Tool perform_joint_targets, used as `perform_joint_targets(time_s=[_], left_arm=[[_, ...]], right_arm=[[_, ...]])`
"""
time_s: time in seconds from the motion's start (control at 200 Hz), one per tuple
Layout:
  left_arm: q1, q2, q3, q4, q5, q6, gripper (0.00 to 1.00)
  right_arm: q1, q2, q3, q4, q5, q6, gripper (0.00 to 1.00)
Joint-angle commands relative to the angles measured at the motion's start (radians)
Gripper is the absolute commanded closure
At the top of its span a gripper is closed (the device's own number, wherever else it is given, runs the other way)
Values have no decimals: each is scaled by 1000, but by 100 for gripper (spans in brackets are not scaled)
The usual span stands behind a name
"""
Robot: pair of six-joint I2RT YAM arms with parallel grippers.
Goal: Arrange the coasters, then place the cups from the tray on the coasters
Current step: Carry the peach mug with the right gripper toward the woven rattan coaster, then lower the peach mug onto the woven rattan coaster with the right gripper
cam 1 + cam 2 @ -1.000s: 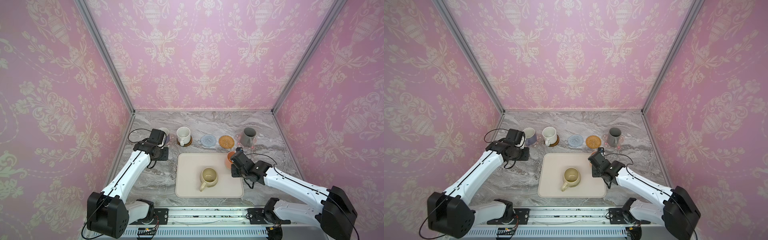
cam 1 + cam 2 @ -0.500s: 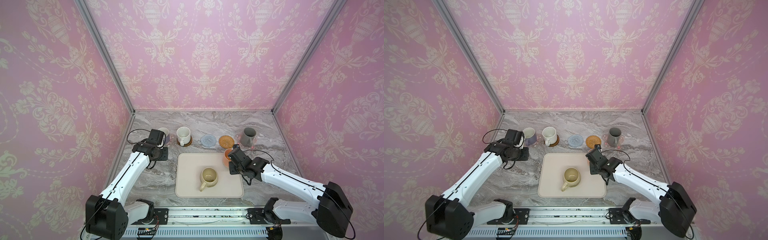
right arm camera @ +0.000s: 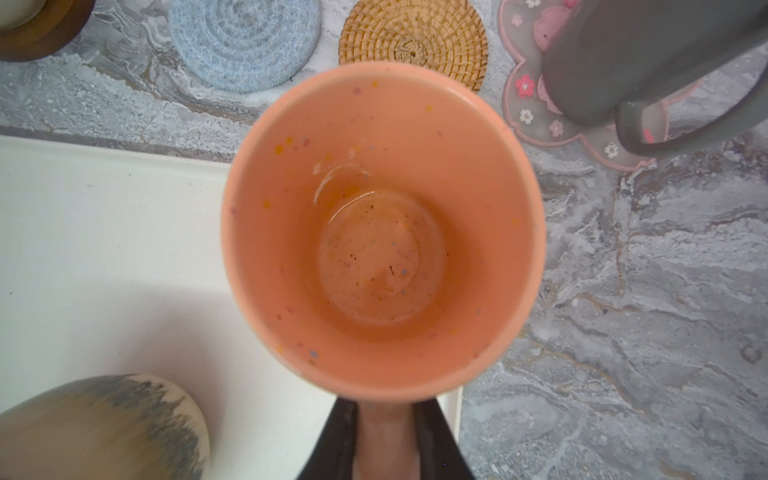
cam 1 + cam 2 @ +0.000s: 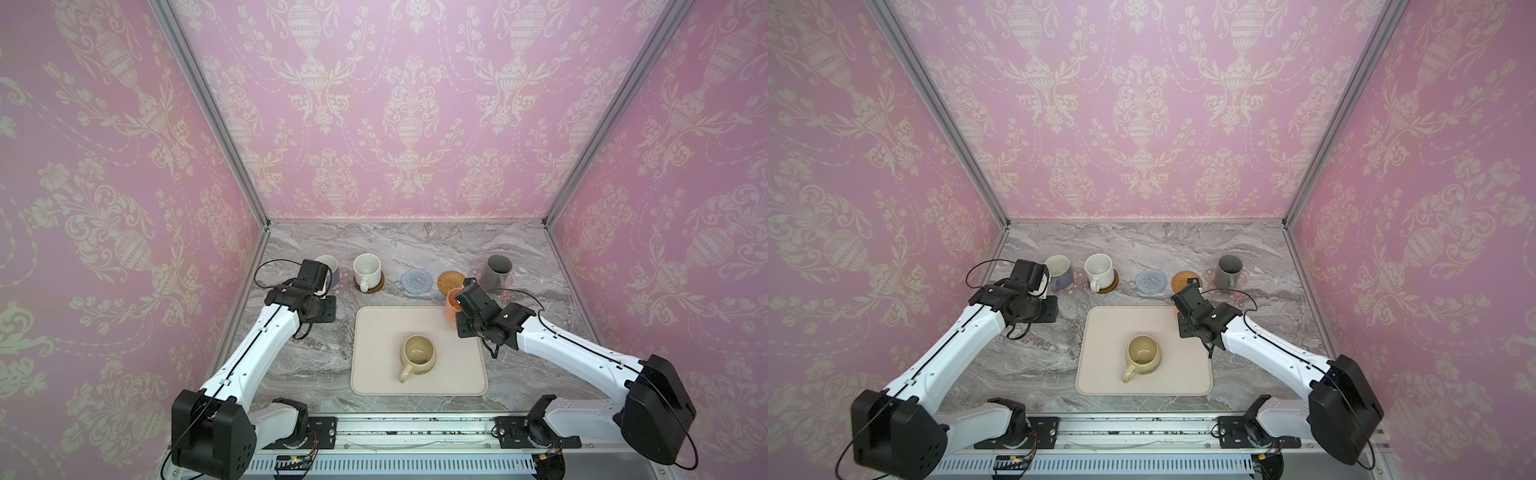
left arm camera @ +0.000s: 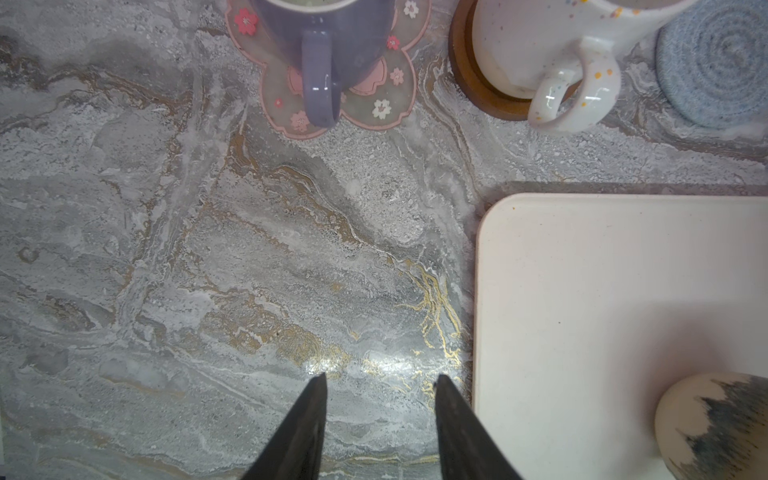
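Top views: high above the near edge, facing down and forward; far off, taking in the whole table and the pink walls. Nearly the same picture, shifted slightly sideways.
Left wrist view: near, looking steeply down past the left gripper onto bare table; purple mug cut off at the frame edge.
Right wrist view: very near, seemingly straight down into the orange mug, whose rim blurs.
Shared by wrist views: part of the tray, blue mat, cream mug, brown mat; the top views hold them all.
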Motion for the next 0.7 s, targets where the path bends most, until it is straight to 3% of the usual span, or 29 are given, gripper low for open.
perform_joint_targets(time_s=[0.0,0.696], left_arm=[[-7,-6,1,-22,-19,-17,54],[-8,79,28,3,-31,-3,55]], right_arm=[[-26,6,64,61,38,-41,100],[-99,160,199,140,38,-126,100]])
